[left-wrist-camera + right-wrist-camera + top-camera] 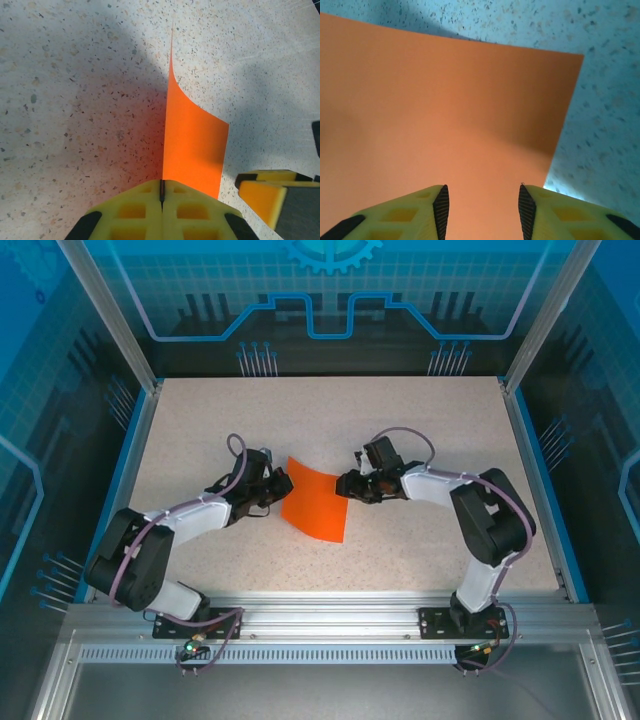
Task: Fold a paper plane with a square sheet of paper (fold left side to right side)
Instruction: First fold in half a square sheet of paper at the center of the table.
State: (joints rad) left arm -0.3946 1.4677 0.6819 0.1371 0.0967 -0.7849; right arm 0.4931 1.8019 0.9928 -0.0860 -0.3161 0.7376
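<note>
Orange sheet point(316, 502): one, mid-worktop point(420, 420), left edge raised | left end effector point(161, 186): clenched on it | right end effector point(481, 197): released, above it

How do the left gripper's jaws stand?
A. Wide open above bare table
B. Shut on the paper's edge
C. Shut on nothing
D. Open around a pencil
B: in the left wrist view the left gripper is closed tight, with the near edge of the paper caught in the seam between its two yellow halves.
</note>
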